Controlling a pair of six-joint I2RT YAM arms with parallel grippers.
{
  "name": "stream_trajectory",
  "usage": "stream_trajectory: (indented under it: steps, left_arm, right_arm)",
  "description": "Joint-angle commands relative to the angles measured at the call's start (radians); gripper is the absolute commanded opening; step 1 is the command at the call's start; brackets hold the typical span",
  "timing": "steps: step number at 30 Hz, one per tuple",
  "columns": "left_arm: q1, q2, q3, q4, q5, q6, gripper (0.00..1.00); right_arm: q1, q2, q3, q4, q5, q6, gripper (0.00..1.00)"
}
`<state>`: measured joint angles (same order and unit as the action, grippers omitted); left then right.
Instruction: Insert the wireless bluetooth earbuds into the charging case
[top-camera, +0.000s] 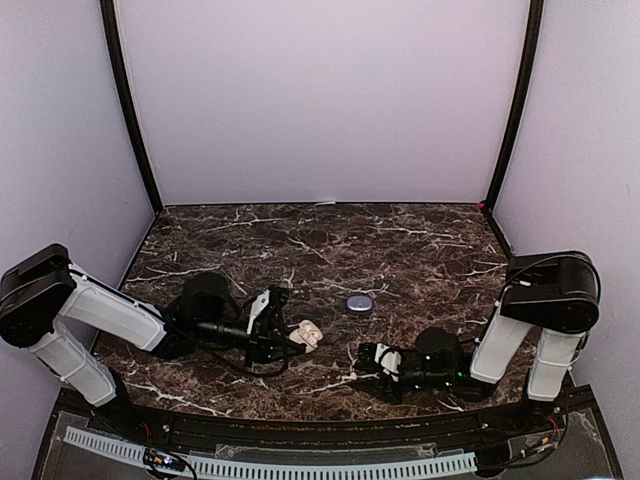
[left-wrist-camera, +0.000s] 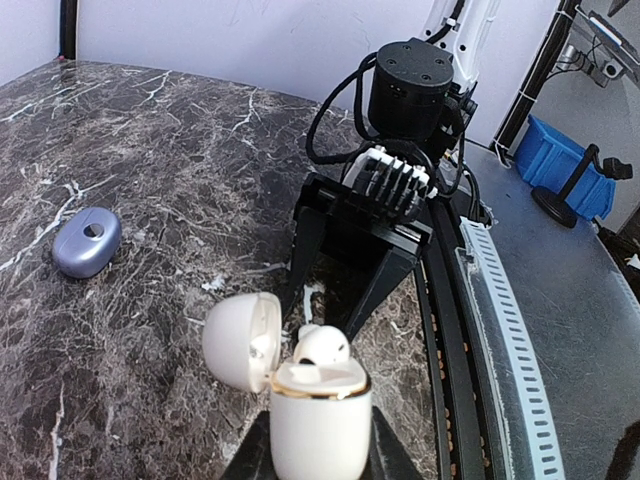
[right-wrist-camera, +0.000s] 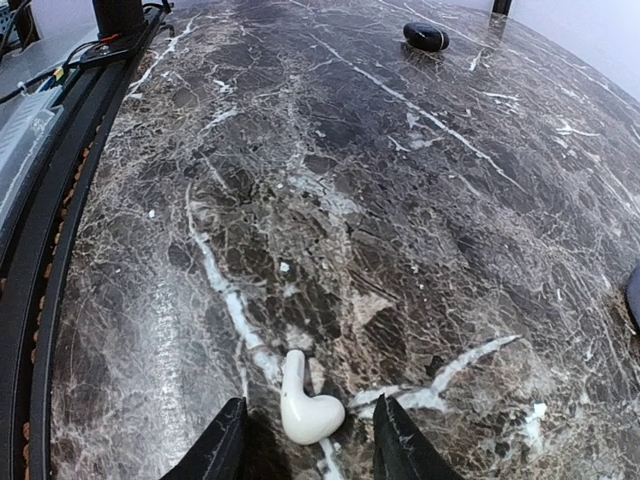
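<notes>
Earbud (right-wrist-camera: 312, 413), white, lies on the counter (right-wrist-camera: 400, 200) between the right claw's (right-wrist-camera: 311, 405) parted fingers; left claw (left-wrist-camera: 320, 452) grips the open white case (left-wrist-camera: 322, 415), second earbud (left-wrist-camera: 322, 345) seated inside.

The charging case (left-wrist-camera: 320, 425) sits in the left gripper (left-wrist-camera: 320, 455), one earbud (left-wrist-camera: 322, 345) inside, lid (left-wrist-camera: 240, 340) hanging left. Ahead and right, a closed case (left-wrist-camera: 87, 241) lies on the table (left-wrist-camera: 180, 140). A second earbud (right-wrist-camera: 305, 405) lies between the fingers of the right gripper (right-wrist-camera: 312, 442).

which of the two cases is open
The white case in the left gripper: its lid is flipped back, an earbud showing inside. The blue-grey case on the table is closed.
</notes>
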<state>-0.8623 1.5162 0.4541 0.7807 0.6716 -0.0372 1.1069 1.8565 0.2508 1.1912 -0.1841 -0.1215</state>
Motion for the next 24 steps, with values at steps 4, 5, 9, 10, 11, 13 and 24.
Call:
stream_trajectory:
  steps: [4, 5, 9, 10, 11, 13, 24]
  left_arm:
    - [-0.004, -0.030, 0.001, -0.018, 0.003, 0.011, 0.13]
    - [-0.003, -0.032, -0.001, -0.017, 0.002, 0.011, 0.13]
    - [-0.004, -0.031, -0.006, -0.012, 0.001, 0.010, 0.13]
    - [-0.004, -0.029, -0.004, -0.010, 0.002, 0.009, 0.13]
    - [-0.004, -0.027, -0.003, -0.008, 0.003, 0.008, 0.13]
    - [-0.004, -0.021, 0.001, -0.009, 0.008, 0.007, 0.13]
    - [-0.003, -0.022, -0.002, -0.008, 0.006, 0.007, 0.13]
  right_arm:
    - [-0.062, 0.004, 0.005, -0.062, -0.180, 0.010, 0.38]
    - [-0.067, 0.001, 0.005, -0.070, -0.189, 0.008, 0.37]
    - [-0.077, -0.004, 0.019, -0.121, -0.225, -0.006, 0.35]
    - [-0.077, -0.001, 0.025, -0.128, -0.229, -0.009, 0.35]
    - [-0.078, 0.004, 0.030, -0.132, -0.232, -0.010, 0.35]
    - [-0.078, 0.007, 0.039, -0.135, -0.238, -0.014, 0.35]
    - [-0.078, 0.005, 0.025, -0.139, -0.252, -0.014, 0.21]
